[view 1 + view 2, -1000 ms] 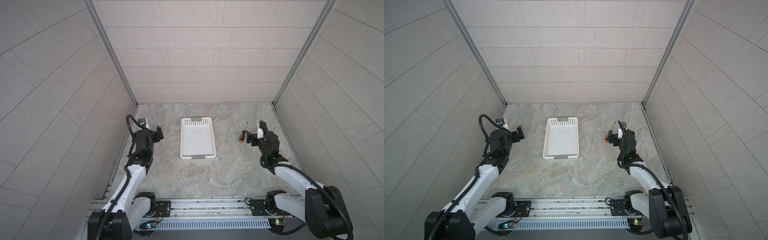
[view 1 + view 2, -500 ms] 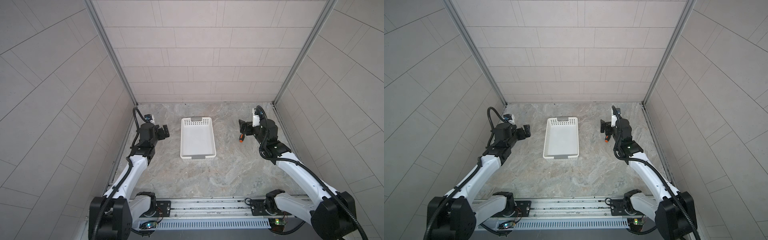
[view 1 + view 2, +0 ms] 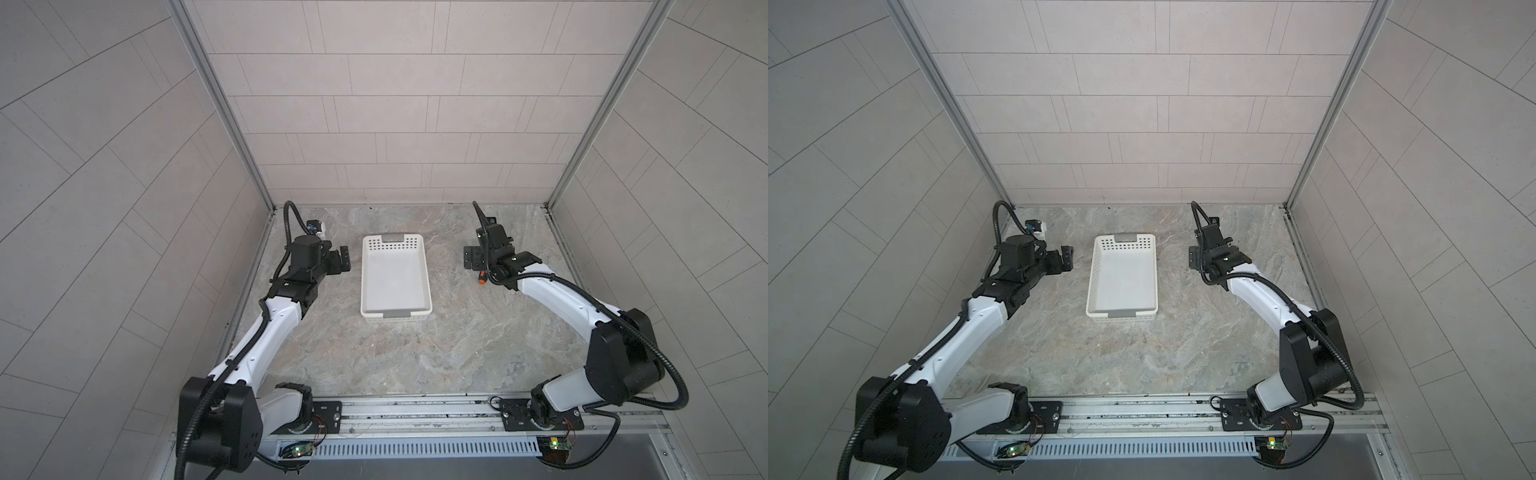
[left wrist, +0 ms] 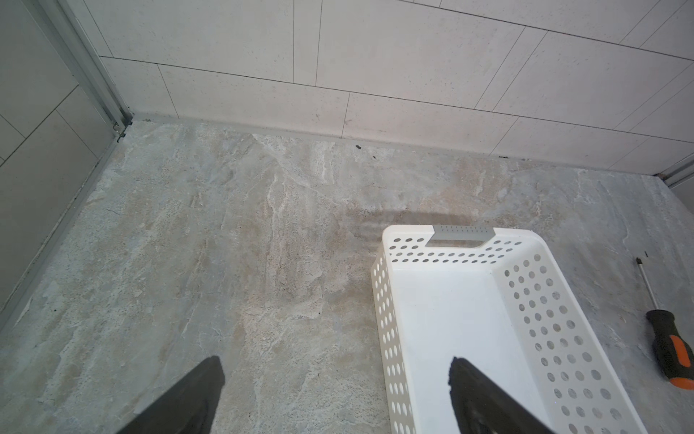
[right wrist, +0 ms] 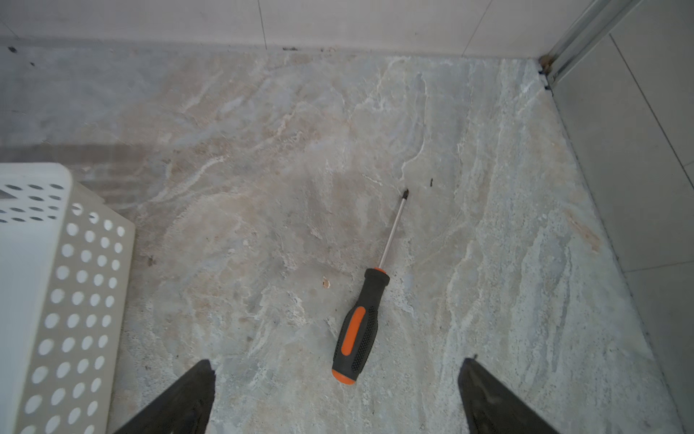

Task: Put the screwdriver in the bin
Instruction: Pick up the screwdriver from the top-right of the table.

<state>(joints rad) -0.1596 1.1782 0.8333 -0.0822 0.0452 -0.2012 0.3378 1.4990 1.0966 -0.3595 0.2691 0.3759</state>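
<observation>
Stone tabletop (image 3: 415,357) with bin (image 3: 364,282), tiled walls (image 3: 395,104)

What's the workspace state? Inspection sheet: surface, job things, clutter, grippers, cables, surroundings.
surface: marbled grey-beige tabletop, no spills seen.
screwdriver: lying flat on the tabletop, outside the bin on the robot's right, tip toward the back wall.
bin: upright, empty.
clutter: nothing seen but a pale chip and dark specks near the screwdriver.
left gripper: open, empty, near the bin's left wall.
right gripper: open, empty, above the screwdriver handle, not gripping.
cables: black conduits on both arms, clear of bin and screwdriver.
surroundings: tiled walls, metal corner posts, base rail in front.
</observation>
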